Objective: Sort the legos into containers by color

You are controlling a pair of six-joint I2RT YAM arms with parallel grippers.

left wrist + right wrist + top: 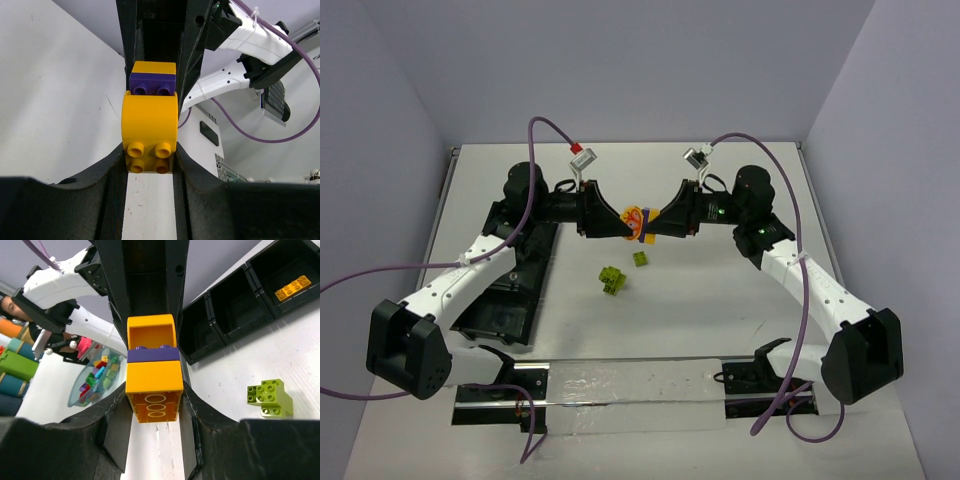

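- Table [720, 190]: everything sits in the middle and left of it. Both arms meet over the centre.
- Black tray [515, 310]: it lies along the left arm's side, partly under that arm. So the left arm is the nearer one for any drop (the right would have to reach across).
- Left gripper [620, 222]: clamped on one end of the three-brick stack [638, 222], fingers on the big orange-yellow end brick [150, 125].
- Right gripper [656, 225]: closed on the opposite end, fingers pinching the other orange-yellow brick [153, 382].
- The stack is held off the table between the two grippers. Its long axis runs left-right, in line with both sets of fingers. I'd judge the coming move to be a straight pull apart along that axis, or a snap across it. Keep both wrists square.
- Lime-green clump [612, 280] and a single lime-green brick [641, 259]: on the table just in front of the grippers, near each other but apart, untouched. The right wrist view shows one lime-green piece [269, 397] below and to the side of the stack.
- Purple brick [152, 82]: sandwiched mid-stack, neither gripper on it. You can't tell which orange-yellow half it will stay with.
- Flat orange-yellow brick [295, 287]: already in one tray compartment. The two compartments beside it show nothing inside. By my reading that one is the orange-yellow bin, and purple needs its own.
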